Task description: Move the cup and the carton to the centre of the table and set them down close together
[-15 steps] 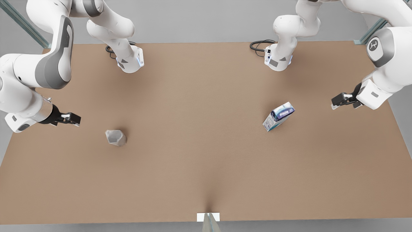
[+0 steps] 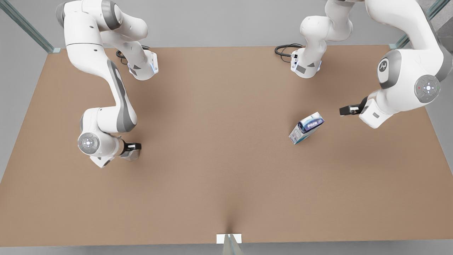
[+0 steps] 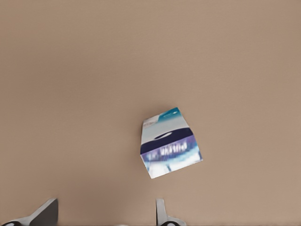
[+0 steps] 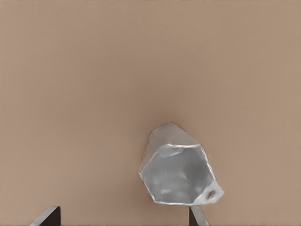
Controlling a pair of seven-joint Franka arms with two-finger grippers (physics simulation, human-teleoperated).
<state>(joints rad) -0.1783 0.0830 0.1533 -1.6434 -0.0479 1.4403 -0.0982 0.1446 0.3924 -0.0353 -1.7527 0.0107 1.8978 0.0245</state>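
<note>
Swinging in from the desk's edge over the last half second, the arm on the front view's left has been brought directly above the cup point(image 4: 178, 168), so that the right end effector point(image 2: 132, 148) now covers the cup from the overhead camera; in the right wrist view the cup is seen upright just ahead of the spread fingers point(image 4: 47, 215), not yet between them. The arm on the front view's right has also been advanced, and the left end effector point(image 2: 346, 110) now hangs near the carton point(image 2: 306, 128), with its fingertips point(image 3: 161, 214) held apart in the left wrist view and the carton lying tilted ahead of them. Neither object has been shifted: both rest on the desk point(image 2: 219, 170), well apart, each off to its own side of the centre. Both approaches are judged nearly complete, with descent and closure apparently next.
</note>
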